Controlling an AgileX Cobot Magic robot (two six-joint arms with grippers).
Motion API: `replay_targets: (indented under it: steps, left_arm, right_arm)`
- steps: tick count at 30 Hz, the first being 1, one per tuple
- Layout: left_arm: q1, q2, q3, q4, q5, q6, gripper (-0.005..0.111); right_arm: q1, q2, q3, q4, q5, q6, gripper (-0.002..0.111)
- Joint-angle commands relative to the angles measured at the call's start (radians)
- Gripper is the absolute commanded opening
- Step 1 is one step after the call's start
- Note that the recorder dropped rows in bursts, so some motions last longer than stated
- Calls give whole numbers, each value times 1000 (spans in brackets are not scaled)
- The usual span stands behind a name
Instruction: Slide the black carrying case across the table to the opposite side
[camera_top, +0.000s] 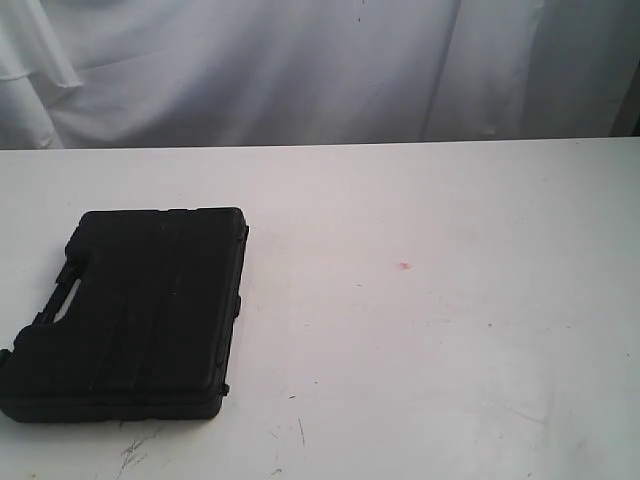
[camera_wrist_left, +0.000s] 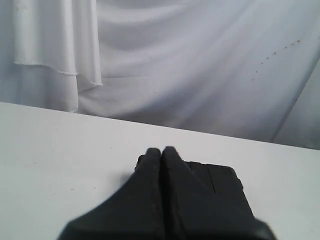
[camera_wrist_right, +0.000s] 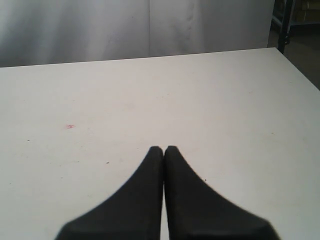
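Observation:
The black carrying case (camera_top: 135, 310) lies flat on the left part of the white table (camera_top: 430, 330), its handle on its left side. Neither arm shows in the exterior view. In the left wrist view my left gripper (camera_wrist_left: 161, 150) is shut and empty, its fingers pressed together, with the case (camera_wrist_left: 217, 180) partly hidden behind them. In the right wrist view my right gripper (camera_wrist_right: 163, 149) is shut and empty too, held over bare table (camera_wrist_right: 225, 100) with no case in sight.
A tiny red dot (camera_top: 404, 266) marks the table right of the case and also shows as the red dot (camera_wrist_right: 69, 126) in the right wrist view. Dark scuffs (camera_top: 135, 450) lie near the front edge. White cloth (camera_top: 300, 70) hangs behind the table.

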Motion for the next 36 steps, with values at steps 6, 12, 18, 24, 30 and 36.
replay_targets:
  steps: [6, 12, 18, 24, 30, 36]
  left_arm:
    - [123, -26, 224, -94, -208, 3, 0]
    - [123, -49, 255, -94, -222, 3, 0]
    - [123, -49, 264, -105, -219, 3, 0]
    - [123, -95, 299, -213, -183, 190, 0]
    - [123, -96, 310, -213, -155, 241, 0]
    - [120, -96, 356, -182, -166, 241, 0]
  right_arm:
    - [-4, -7, 3, -10, 0, -2, 0]
    - [-4, -7, 3, -10, 0, -2, 0]
    - [-4, -7, 3, -10, 0, -2, 0]
    - [-4, -7, 3, -10, 0, -2, 0]
    - [-4, -7, 3, -10, 0, -2, 0]
    - [-4, -7, 3, -10, 0, -2, 0]
